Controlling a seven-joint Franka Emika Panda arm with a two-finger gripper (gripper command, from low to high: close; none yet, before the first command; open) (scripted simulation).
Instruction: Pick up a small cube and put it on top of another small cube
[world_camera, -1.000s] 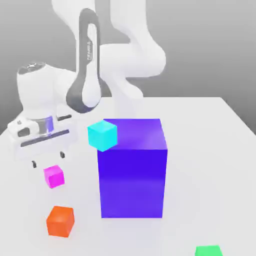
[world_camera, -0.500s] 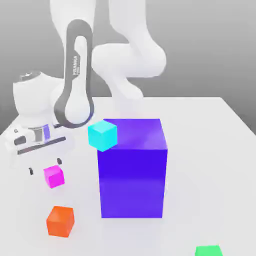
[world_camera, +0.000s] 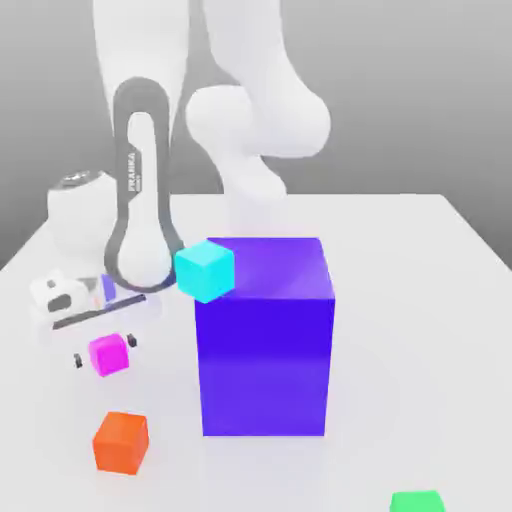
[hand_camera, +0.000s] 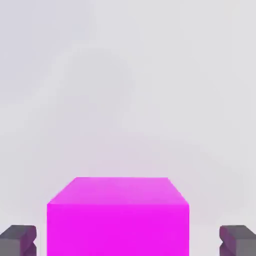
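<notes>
The small cube (world_camera: 108, 354) is bright magenta and rests on the white table at the exterior view's left. My gripper (world_camera: 104, 350) has come down over it, one dark fingertip (world_camera: 77, 359) on each side. In the hand view the cube (hand_camera: 118, 217) sits between the two fingertips (hand_camera: 18, 240), with a narrow gap on either side, so the jaws stand open around it. The other small cube (world_camera: 417, 502), bright green, lies at the front right edge of the exterior view, far from the gripper and partly cut off.
A big purple-blue block (world_camera: 265, 340) stands in the middle of the table (world_camera: 420, 300), right of the gripper. A cyan cube (world_camera: 205, 270) shows at its upper left corner. An orange cube (world_camera: 121, 441) lies in front of the magenta one.
The hand has dropped lower and shifted toward the exterior view's right. Its fingers, earlier above and behind the magenta cube, now straddle it. No cube has moved.
</notes>
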